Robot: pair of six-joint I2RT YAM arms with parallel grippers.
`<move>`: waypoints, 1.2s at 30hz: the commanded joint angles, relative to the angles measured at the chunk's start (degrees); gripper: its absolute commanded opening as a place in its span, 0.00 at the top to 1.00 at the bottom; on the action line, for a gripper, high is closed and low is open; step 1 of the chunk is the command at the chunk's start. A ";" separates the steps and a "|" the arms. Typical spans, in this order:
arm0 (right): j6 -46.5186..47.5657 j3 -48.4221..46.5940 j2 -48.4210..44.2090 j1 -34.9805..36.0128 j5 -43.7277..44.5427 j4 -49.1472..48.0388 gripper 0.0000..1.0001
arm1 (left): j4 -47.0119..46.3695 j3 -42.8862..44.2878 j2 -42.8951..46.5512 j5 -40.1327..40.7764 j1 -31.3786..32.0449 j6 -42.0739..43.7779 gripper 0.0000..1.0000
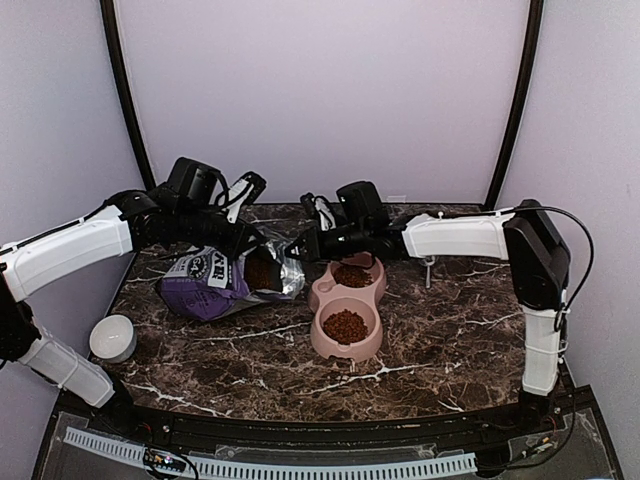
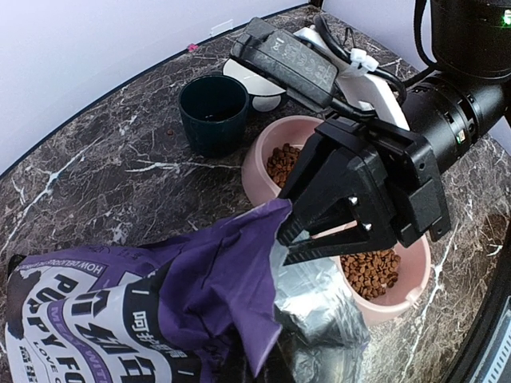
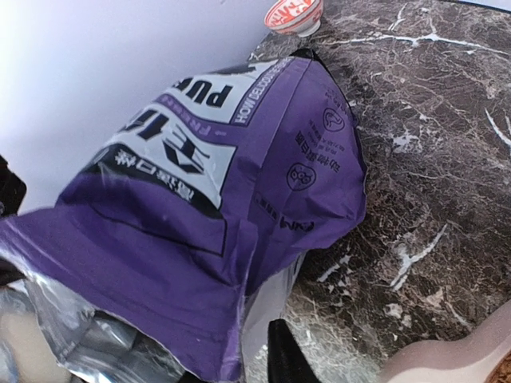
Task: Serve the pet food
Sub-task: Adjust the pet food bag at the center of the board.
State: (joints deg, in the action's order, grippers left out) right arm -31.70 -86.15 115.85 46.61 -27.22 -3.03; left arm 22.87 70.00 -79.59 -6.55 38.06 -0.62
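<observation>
Over the dark marble counter point(image 1: 430, 350), left fingers point(image 1: 244, 244) pinch and right fingers point(image 2: 307, 187) close on the purple-and-grey printed bag point(image 1: 205, 288), whose lip wants a square, deep bite.

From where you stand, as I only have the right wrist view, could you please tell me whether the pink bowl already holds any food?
Observer: Yes, both halves of the pink bowl hold kibble.
Operator: Thank you. Where on the bag are my right jaws?
Observer: The right gripper has its jaws closing on the silver lip of the bag, at its open mouth.
Operator: Is anything standing near the bowl that I cannot see?
Observer: A dark green cup stands upright next to the bowl's far half.
</observation>
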 commanded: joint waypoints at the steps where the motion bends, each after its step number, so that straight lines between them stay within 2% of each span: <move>1: -0.62 -2.43 0.92 0.59 -1.31 -2.93 0.88 | -6.34 2.56 2.93 -2.73 1.47 1.14 1.00; 4: -0.61 -3.12 0.00 0.59 -0.93 -2.13 0.99 | -5.98 2.87 3.19 -1.13 1.87 1.46 1.00; 8: -0.25 -5.09 -1.49 0.63 -0.26 0.03 1.00 | -4.83 4.09 4.15 -0.13 2.40 2.38 0.90; 10: -0.37 -6.18 -2.16 0.62 -0.66 0.66 1.00 | -4.45 4.57 5.07 -0.21 2.71 2.97 0.78; 14: -0.95 -8.12 -3.39 0.62 -0.98 1.49 1.00 | -3.37 5.31 7.32 -0.07 3.14 4.37 0.43; 16: -1.57 -9.25 -3.63 0.59 -1.24 1.98 1.00 | -2.64 4.98 8.61 -0.22 3.19 5.22 0.33; 19: -2.93 -11.32 -3.81 0.60 -1.33 2.80 1.00 | -1.29 3.92 11.07 -0.83 3.33 7.43 0.26; 28: -4.06 -20.05 -3.27 0.69 0.05 8.76 1.00 | -1.39 -3.18 22.28 5.33 3.30 14.47 0.28; 36: -1.10 -26.12 -2.77 0.65 1.95 14.64 1.00 | 4.25 -4.96 28.60 7.78 3.27 18.69 0.32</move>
State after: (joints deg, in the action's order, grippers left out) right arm -34.79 -106.06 116.07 47.33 -25.58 16.49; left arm 23.75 66.70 -53.95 -0.89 41.17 14.22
